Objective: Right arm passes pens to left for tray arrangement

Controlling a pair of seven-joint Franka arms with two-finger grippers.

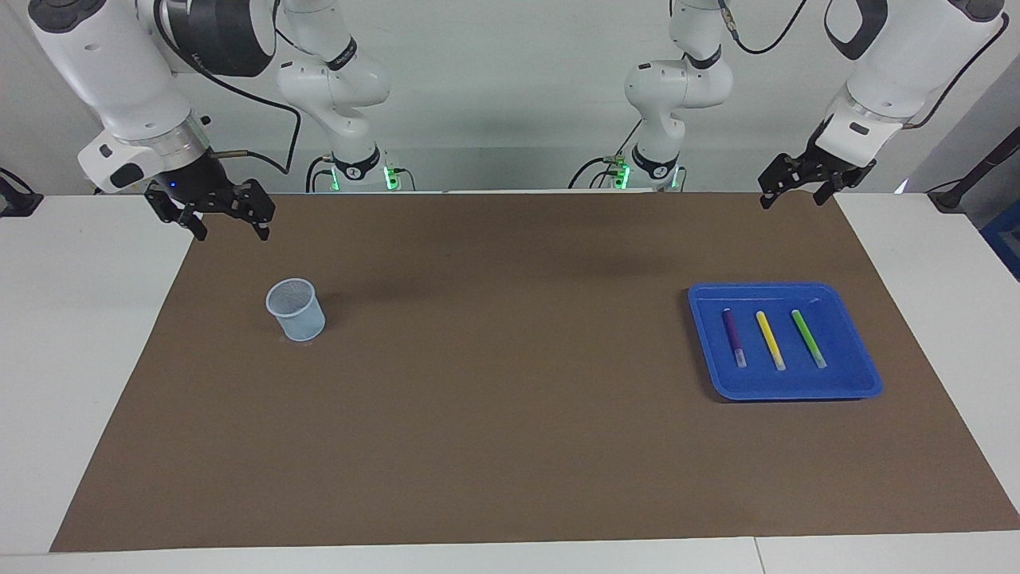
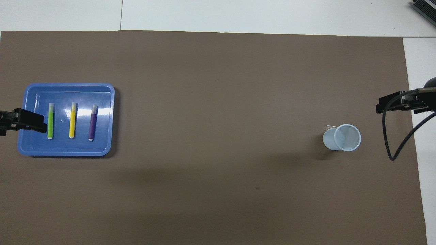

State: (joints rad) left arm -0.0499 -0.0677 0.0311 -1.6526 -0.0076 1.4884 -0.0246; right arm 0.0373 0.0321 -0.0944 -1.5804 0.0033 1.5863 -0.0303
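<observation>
- Brown mat (image 1: pixel 510 414) covers most of the white table (image 1: pixel 72 359), and we've got a plain pale wall up top where the two arm bases sit with their green lights.
- We see the tray (image 1: pixel 865 379) sitting on the mat toward the left arm's end of the table.
- All three pens lie flat in the tray, side by side and roughly parallel, not touching each other: purple pen (image 1: pixel 734 337), yellow pen (image 1: pixel 770 340), green pen (image 1: pixel 808 338).
- Yellow one is in the middle; the green one is closest to the left arm's end of the table, purple closest to the table's middle.
- Each pen's pale end points away from the robots.
- Left gripper (image 1: pixel 790 194) hangs in the air over the tray's outer edge, at its own end of the table, fingers spread, nothing in them. It's well above the tray.
- Right gripper (image 1: pixel 231 229) is also up in the air, over the mat's edge at its end, fingers spread and empty too.
- Small mesh cup (image 1: pixel 296 309) stands upright on the mat toward the right arm's end, and from above we can't spot anything in it.
- From overhead the left gripper's tip overlaps the tray rim beside the green pen, but the facing view shows it's raised well clear.
</observation>
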